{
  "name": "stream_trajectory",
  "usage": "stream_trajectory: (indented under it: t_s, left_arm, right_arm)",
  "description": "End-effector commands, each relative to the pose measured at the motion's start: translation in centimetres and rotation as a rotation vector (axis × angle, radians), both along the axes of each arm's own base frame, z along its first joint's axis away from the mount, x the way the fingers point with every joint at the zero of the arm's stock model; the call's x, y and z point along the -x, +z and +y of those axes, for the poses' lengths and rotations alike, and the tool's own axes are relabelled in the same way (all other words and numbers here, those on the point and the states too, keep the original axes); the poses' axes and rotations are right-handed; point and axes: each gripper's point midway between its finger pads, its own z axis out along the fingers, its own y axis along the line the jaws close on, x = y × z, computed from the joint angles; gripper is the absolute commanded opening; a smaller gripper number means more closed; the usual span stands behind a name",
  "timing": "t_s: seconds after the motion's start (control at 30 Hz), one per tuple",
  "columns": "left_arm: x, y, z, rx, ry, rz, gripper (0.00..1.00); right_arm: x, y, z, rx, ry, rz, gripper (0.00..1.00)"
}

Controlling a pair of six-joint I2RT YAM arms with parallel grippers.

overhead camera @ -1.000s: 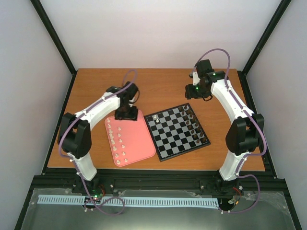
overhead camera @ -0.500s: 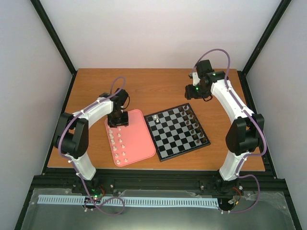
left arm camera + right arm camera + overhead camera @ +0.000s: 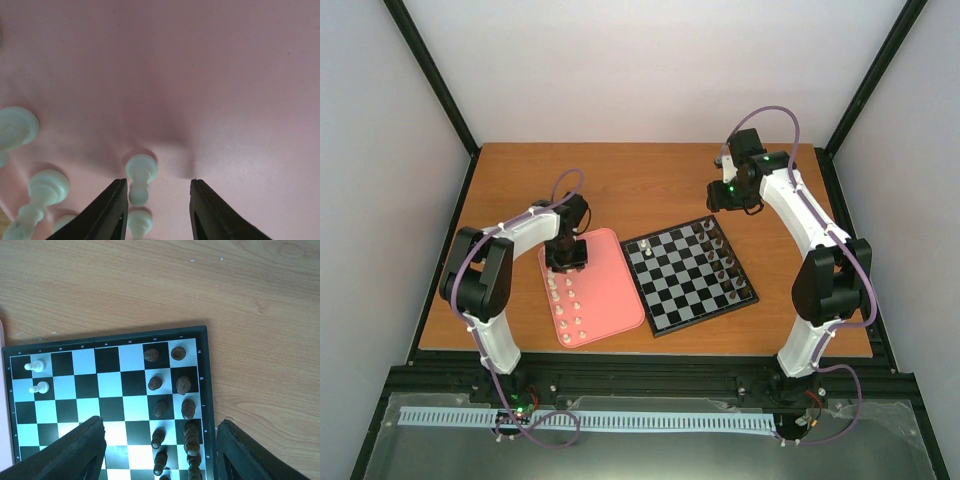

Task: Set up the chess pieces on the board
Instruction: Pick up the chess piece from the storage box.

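Several cream-white chess pieces (image 3: pixel 566 300) stand in two columns on the left part of the pink tray (image 3: pixel 612 290). My left gripper (image 3: pixel 567 254) is low over the tray's far left end. In the left wrist view the left gripper (image 3: pixel 156 184) is open, and a cream pawn (image 3: pixel 140 173) stands between the jaws, close to the left finger (image 3: pixel 107 212). The board (image 3: pixel 666 287) lies right of the tray. Two cream pieces (image 3: pixel 37 376) stand at its far left corner. My right gripper (image 3: pixel 728 195) hovers open and empty above the board's far corner (image 3: pixel 111 385).
Two rows of dark brown pieces (image 3: pixel 170 390) fill the board's right side (image 3: pixel 722 262). More cream pieces (image 3: pixel 42 190) stand left of my left fingers. The pink tray's bare right half (image 3: pixel 225 100) lies ahead. Brown table (image 3: pixel 650 190) surrounds both.
My left gripper moved slightly left over the tray's far end and came down over the cream pieces. The right arm has not moved.
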Motion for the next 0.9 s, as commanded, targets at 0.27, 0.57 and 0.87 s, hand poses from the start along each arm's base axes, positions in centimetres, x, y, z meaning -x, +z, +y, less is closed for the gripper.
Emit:
stream_trajectory:
  t_s: [0.27, 0.57, 0.87]
  left_arm:
    - [-1.1, -0.8, 1.0, -0.007, 0.005, -0.004, 0.25]
    - [-1.4, -0.5, 0.7, 0.004, -0.008, -0.002, 0.01]
    - [-1.5, 3.5, -1.2, 0.045, -0.087, -0.046, 0.01]
  right_arm:
    - [0.0, 1.1, -0.7, 0.012, -0.018, -0.024, 0.61]
    - [0.1, 0.8, -0.7, 0.007, -0.027, -0.016, 0.61]
    - [0.2, 0.3, -0.7, 0.005, -0.034, -0.011, 0.61]
